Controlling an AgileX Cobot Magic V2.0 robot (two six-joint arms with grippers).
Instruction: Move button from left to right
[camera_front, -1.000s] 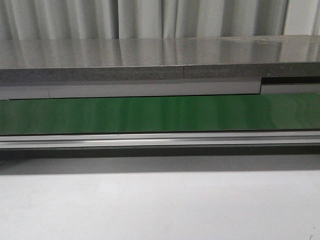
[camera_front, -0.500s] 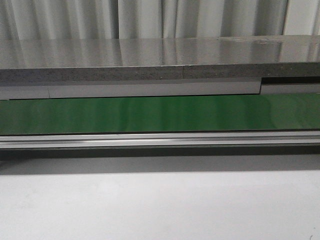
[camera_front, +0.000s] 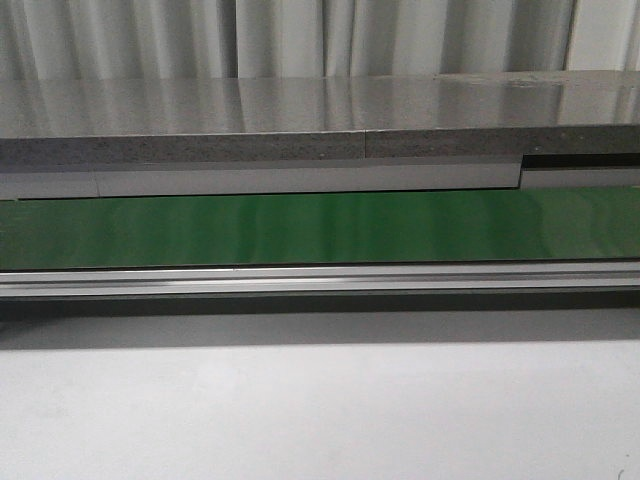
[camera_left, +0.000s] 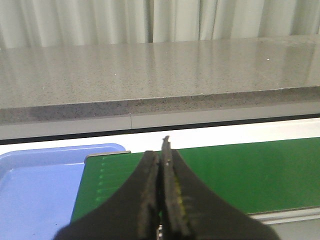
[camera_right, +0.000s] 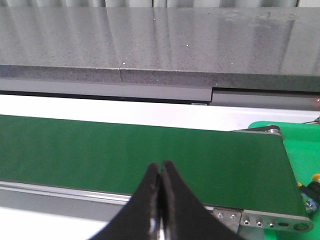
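A blue tray (camera_left: 35, 185) sits at the belt's (camera_front: 320, 228) left end, where the left gripper (camera_left: 161, 165) hangs pressed together, holding nothing. The right gripper (camera_right: 161, 172), also closed and empty, hovers over the belt's right end. The button (camera_right: 314, 186), possibly the yellow-and-black edge glimpsed there, could be missed if it moves unseen.

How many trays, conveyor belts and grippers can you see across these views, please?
Trays: 2, a light blue plastic tray and a bright green tray
Conveyor belts: 1, the dark green conveyor belt
Grippers: 2, the left black gripper and the right black gripper, both shut
Total: 5
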